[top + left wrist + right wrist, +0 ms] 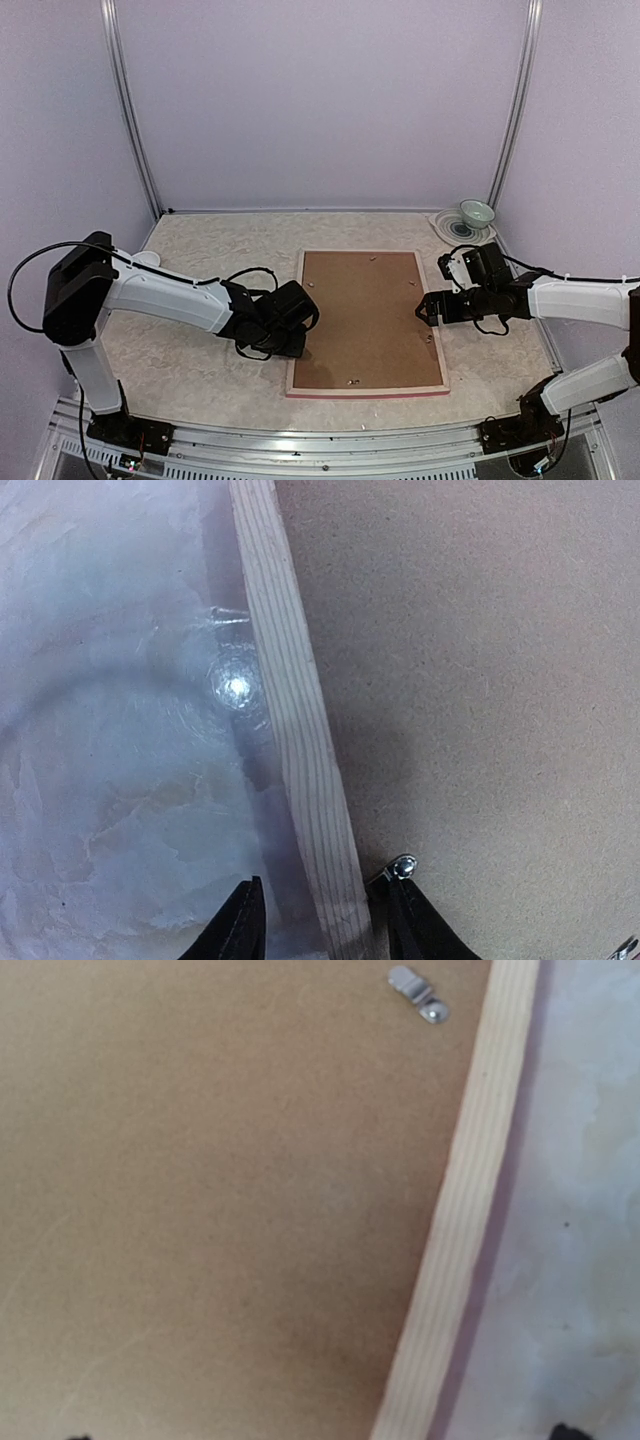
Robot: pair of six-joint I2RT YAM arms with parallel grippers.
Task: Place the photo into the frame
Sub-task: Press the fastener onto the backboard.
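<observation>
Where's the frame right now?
Top view: the frame lies back-up at the centre of the table, left claw straddling its left rail, right claw above its right rail.

Lavender walls (320,100) enclose a beige marbled tabletop (220,250). Two metal uprights (134,120) stand at the rear corners. Lighting is diffuse and even.

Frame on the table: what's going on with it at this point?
The frame lies face down on the table, its brown backing board up and fitted inside the pale wood. The left gripper straddles the frame's left side with its jaws apart, not clamped. The right gripper hovers wide open over the right side. The photo is not visible from any view, so whether it sits under the board cannot be told.
</observation>
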